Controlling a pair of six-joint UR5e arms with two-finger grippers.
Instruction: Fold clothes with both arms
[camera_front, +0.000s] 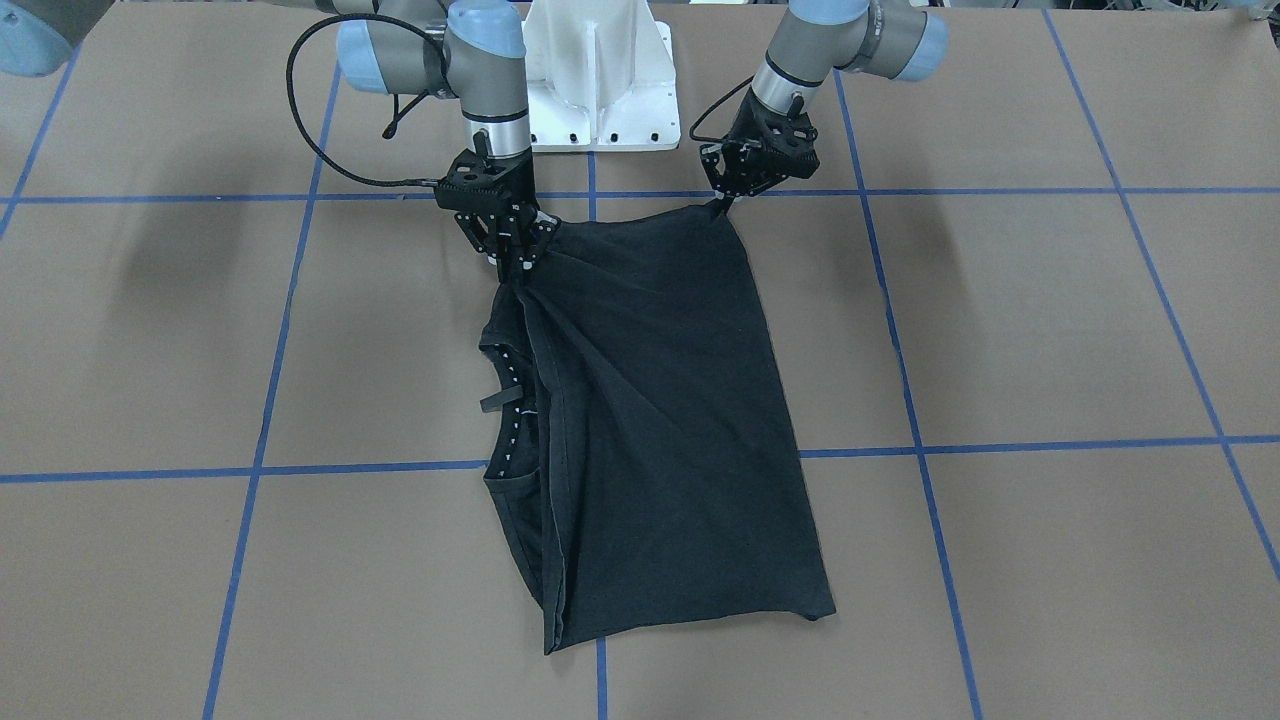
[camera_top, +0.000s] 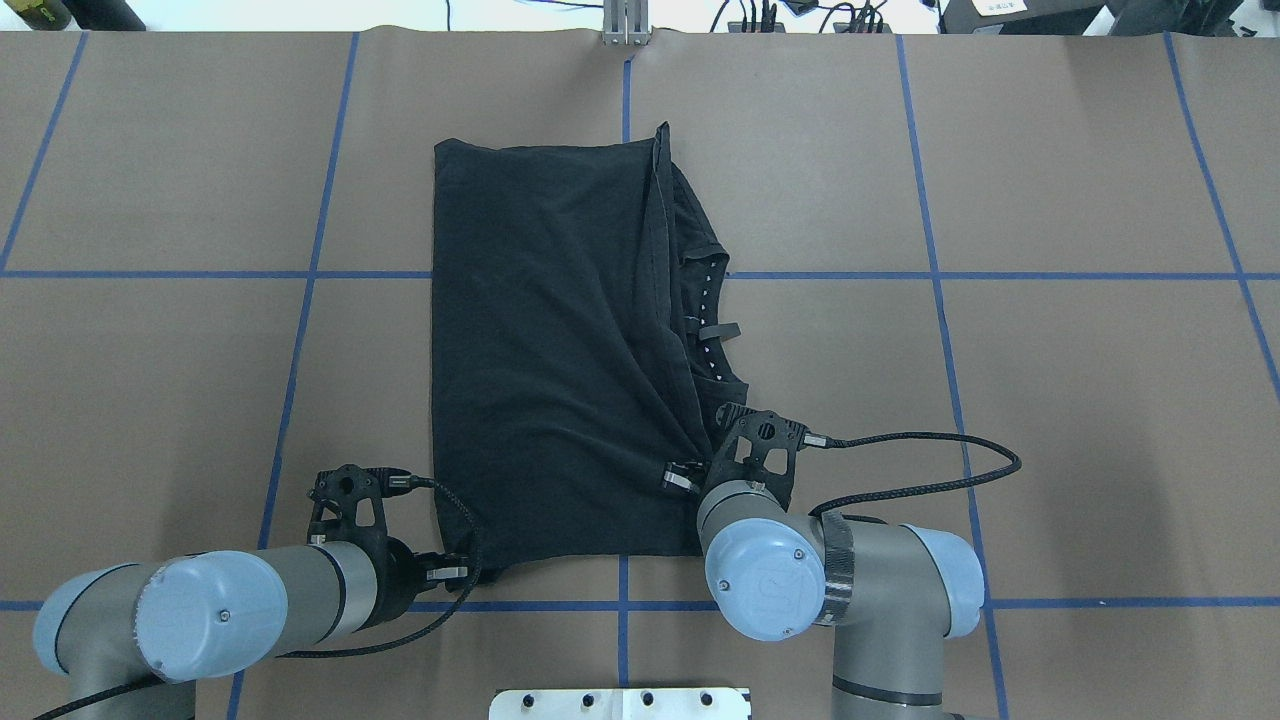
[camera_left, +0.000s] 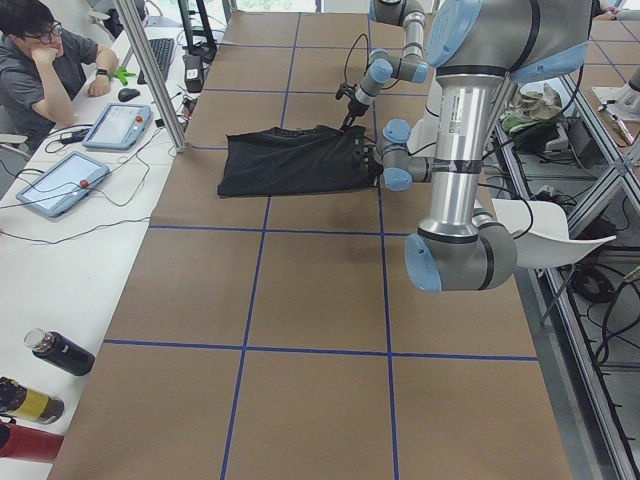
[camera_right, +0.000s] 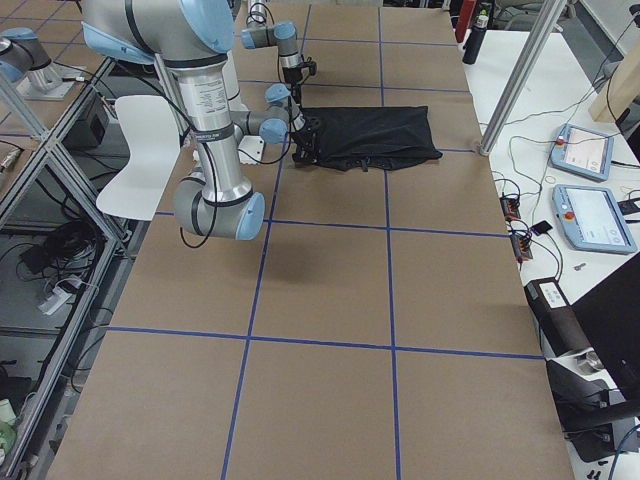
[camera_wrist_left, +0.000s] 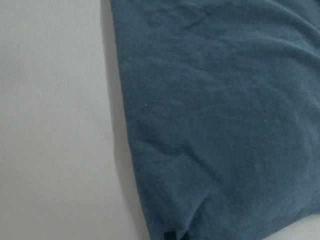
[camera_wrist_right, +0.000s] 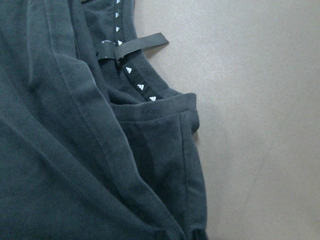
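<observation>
I see the brown desk (camera_front: 1050, 320), gridded in blue tape (camera_front: 1000, 446), carrying the shirt (camera_front: 660, 420); left gripper (camera_front: 719, 206) pinches its edge and right gripper (camera_front: 521, 273) is closing on it.

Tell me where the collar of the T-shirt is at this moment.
In the overhead view, the collar lies on the right edge of the T-shirt, just beyond the right tool, by a blue tape line.

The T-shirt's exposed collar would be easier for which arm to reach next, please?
Right, probably: the right claw is closing on the T-shirt beside the collar; the left claw holds the opposite corner.
</observation>
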